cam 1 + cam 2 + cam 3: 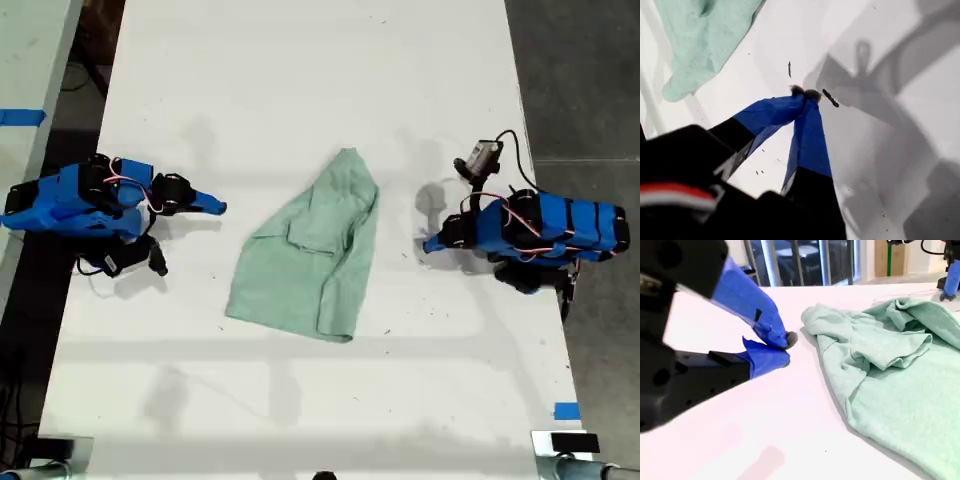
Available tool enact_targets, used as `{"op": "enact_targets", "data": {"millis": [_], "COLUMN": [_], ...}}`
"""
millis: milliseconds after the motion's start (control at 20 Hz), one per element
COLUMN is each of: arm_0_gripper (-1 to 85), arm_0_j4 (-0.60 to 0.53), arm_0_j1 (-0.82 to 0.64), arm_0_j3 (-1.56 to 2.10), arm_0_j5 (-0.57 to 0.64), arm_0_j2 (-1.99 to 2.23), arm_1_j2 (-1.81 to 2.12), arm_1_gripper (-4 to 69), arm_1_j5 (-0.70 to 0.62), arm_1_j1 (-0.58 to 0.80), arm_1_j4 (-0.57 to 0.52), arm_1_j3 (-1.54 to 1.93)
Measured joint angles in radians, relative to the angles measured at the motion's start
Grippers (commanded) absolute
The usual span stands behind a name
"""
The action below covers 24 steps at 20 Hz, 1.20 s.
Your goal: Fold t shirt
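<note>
The pale mint-green t shirt (310, 250) lies rumpled and partly folded in the middle of the white table (300, 80), narrow end toward the far edge. My first gripper (428, 243) rests at the exterior view's right, shut on nothing, a short way from the cloth. Its wrist view shows the blue fingertips (807, 107) pressed together, with the t shirt (705, 35) off to one side. My second gripper (220, 208) sits at the exterior view's left, also shut and empty. In its wrist view, my second gripper (785, 347) lies close to the t shirt (890, 370) without touching it.
A small camera with a black cable (485, 155) stands by the first arm. Blue tape (566, 410) marks the table near the exterior view's lower right corner. Another table with blue tape (20, 117) runs along the exterior view's left. Dark floor lies beyond the exterior view's right edge.
</note>
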Motion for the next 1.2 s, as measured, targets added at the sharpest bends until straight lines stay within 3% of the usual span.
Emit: {"op": "enact_targets", "data": {"millis": [500,800,1000,1200], "arm_0_gripper": [0.1,11.0,12.6,12.3], "arm_0_j4": [0.000,0.092,-0.040,-0.098], "arm_0_j1": [0.002,0.204,0.345,0.350], "arm_0_j3": [-0.041,-0.632,-0.793,-0.890], "arm_0_j5": [-0.051,-0.224,-0.313,-0.319], "arm_0_j2": [-0.054,-0.905,-1.407,-1.678], "arm_1_j2": [0.000,0.000,0.000,0.000], "arm_1_gripper": [-1.9,-1.9,-1.9,-1.9], "arm_1_j5": [0.000,0.000,0.000,0.000], "arm_1_j1": [0.000,0.000,0.000,0.000], "arm_1_j4": [0.000,0.000,0.000,0.000], "arm_1_j3": [0.000,0.000,0.000,0.000]}}
